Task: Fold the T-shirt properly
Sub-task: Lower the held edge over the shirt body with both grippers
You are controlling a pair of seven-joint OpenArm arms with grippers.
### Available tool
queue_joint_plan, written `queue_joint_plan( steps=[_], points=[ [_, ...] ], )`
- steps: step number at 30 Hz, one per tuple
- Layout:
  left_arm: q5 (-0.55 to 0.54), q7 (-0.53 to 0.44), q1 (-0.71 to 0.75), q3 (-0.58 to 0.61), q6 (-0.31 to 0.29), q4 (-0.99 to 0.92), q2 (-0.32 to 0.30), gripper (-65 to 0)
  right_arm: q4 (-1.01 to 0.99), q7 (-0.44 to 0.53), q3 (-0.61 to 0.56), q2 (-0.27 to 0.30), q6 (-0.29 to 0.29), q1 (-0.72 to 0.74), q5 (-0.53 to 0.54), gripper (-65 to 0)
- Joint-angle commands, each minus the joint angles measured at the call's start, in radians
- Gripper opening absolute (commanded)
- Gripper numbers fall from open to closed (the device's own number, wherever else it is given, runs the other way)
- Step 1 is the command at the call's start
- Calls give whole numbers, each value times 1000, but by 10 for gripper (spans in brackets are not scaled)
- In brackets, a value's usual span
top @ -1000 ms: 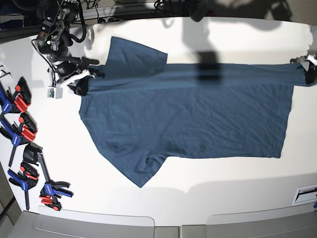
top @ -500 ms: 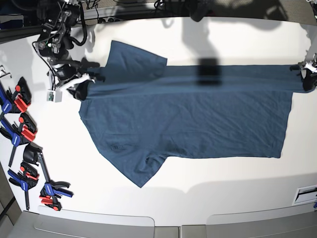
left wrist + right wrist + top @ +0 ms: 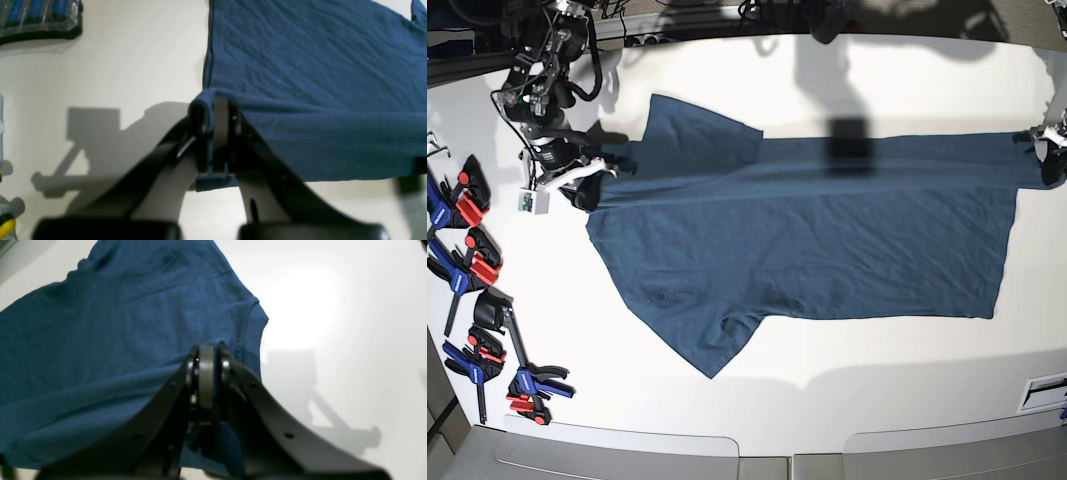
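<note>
Stretched tauter than before, T-shirt (image 3: pixel 807 240) hangs between 2 claws pinching its edge.

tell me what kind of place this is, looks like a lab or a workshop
Probably a robotics lab bench rather than a home: a bare white table, a row of red and blue clamps along its edge, and cables behind, with a T-shirt spread out.

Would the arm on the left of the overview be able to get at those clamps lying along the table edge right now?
Probably not freely: the right tool is shut on the T-shirt, so it would have to let go first. The clamps lie unobstructed nearby.
</note>
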Motion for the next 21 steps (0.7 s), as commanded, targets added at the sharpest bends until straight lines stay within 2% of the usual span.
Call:
queue_joint_plan(
  steps=[1,6,10,15,21],
  points=[
    [-5,-30,-5,-10,6,13,-28,-650,1,39,4,13,-6,14,-1,-650],
    [-3,-31,-6,-10,6,13,-28,-650,-118,49,4,13,-6,57,0,-650],
    [37,-41,-5,-10,7,13,-28,-650,-200,60,4,13,-4,114,3,-650],
    [48,-54,-6,-10,53,13,-28,-650,-213,56,4,13,-2,157,3,-650],
    [48,-58,-6,-10,54,13,-28,-650,-213,45,4,13,-3,162,-18,-650]
  ],
)
